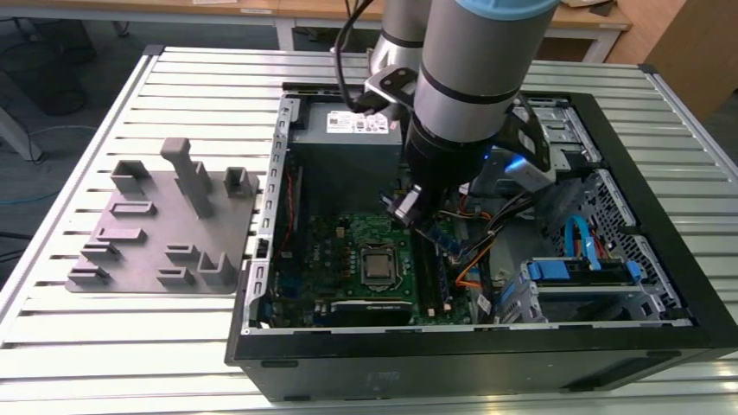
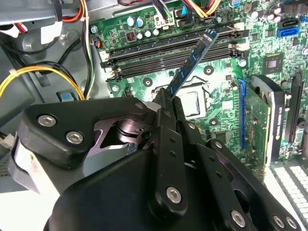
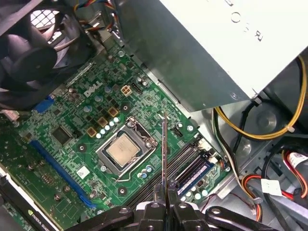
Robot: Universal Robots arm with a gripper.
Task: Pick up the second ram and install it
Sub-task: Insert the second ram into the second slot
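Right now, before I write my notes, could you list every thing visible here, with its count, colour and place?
table: one, silver slats, under the case
computer case: one, black, open, on the table
fixture plate: one, grey, on the table, exterior view's left of the case
motherboard: one, green, inside the case
processor: one, silver, on the motherboard
memory slots: several, dark, on the motherboard
power supply: one, grey, inside the case
fan: one, black, inside the case
cables: several, yellow, orange, inside the case
second ram: one, blue-green, in the gripper, far end near the memory slots
gripper: one, black, shut on the second ram
arm: one, grey, reaching into the case
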